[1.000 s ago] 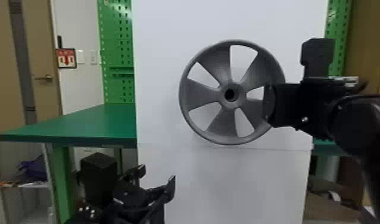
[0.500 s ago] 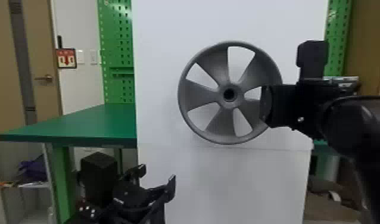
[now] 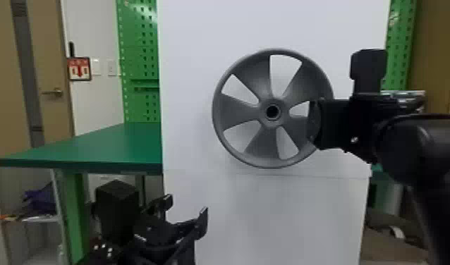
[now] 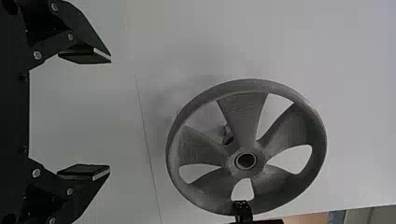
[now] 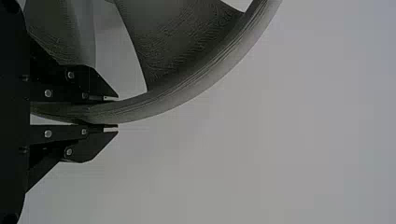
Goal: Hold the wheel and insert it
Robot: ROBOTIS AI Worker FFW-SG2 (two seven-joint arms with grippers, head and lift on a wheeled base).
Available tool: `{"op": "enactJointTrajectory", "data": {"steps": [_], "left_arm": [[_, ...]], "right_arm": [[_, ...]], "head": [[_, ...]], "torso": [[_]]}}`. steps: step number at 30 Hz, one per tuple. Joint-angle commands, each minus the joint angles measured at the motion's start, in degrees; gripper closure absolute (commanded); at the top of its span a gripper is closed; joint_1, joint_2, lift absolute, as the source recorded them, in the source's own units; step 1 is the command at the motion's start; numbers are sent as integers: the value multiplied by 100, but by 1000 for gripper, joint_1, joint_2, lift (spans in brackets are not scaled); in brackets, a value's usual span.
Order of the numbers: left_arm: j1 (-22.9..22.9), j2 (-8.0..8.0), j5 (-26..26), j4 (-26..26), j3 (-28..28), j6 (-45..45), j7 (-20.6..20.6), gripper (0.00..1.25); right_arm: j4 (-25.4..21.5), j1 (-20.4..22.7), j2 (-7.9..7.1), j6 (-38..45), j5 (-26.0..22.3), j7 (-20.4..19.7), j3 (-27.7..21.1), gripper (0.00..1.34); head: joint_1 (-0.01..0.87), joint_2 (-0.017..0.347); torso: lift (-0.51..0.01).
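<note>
My right gripper (image 3: 316, 123) is at the right side of the grey spoked wheel (image 3: 240, 111) in the head view. The wheel stands upright in front of the white panel. In the right wrist view, my right gripper (image 5: 111, 112) is shut on the wheel's rim (image 5: 154, 103), one finger on either side of it. Low and left of the wheel, my left gripper (image 3: 186, 211) stands open and holds nothing. In the left wrist view, my left gripper (image 4: 109, 115) has its fingers wide apart, with the wheel (image 4: 245, 121) farther off. Behind the wheel, a small dark part (image 4: 228, 139) shows between two spokes.
The tall white panel (image 3: 270, 211) stands behind the wheel and both grippers. A green table (image 3: 104, 144) extends from the panel's left side. Under it is a shelf. Green pegboard (image 3: 139, 53) stands farther back.
The wheel and my right gripper have moved slightly to the left in the head view, mostly in the first half second. The left arm has kept still.
</note>
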Motion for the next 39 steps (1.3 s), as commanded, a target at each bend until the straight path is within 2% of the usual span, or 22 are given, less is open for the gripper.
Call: {"op": "enactJointTrajectory", "data": {"steps": [1, 8, 20, 21, 25, 31, 35, 39], "left_arm": [[0, 2, 1, 0, -8, -6, 0, 415], [0, 2, 9, 0, -8, -6, 0, 415], [18, 2, 9, 0, 1, -6, 0, 415], [18, 2, 9, 0, 1, -6, 0, 415], [18, 2, 9, 0, 1, -6, 0, 415], [26, 2, 9, 0, 1, -6, 0, 415], [26, 2, 9, 0, 1, -6, 9, 415], [26, 2, 9, 0, 1, -6, 9, 415]], "right_arm": [[141, -73, 0, -96, 70, 7, -15, 1185], [360, -161, -9, -228, 131, 7, -15, 1185], [360, -134, -9, -263, 114, 42, 2, 1157], [360, -134, -9, -263, 105, 51, 2, 1121], [360, -125, 0, -272, 87, 68, -6, 768], [369, -117, 0, -280, 78, 77, -15, 472], [369, -108, 0, -289, 78, 77, -24, 312], [369, -99, 0, -289, 70, 86, -24, 233]], "head": [[181, 98], [181, 98], [181, 98], [181, 98], [181, 98], [181, 98], [181, 98], [181, 98]], "torso": [[-494], [-494], [-494], [-494], [-494], [-494], [-494], [-494]]}}
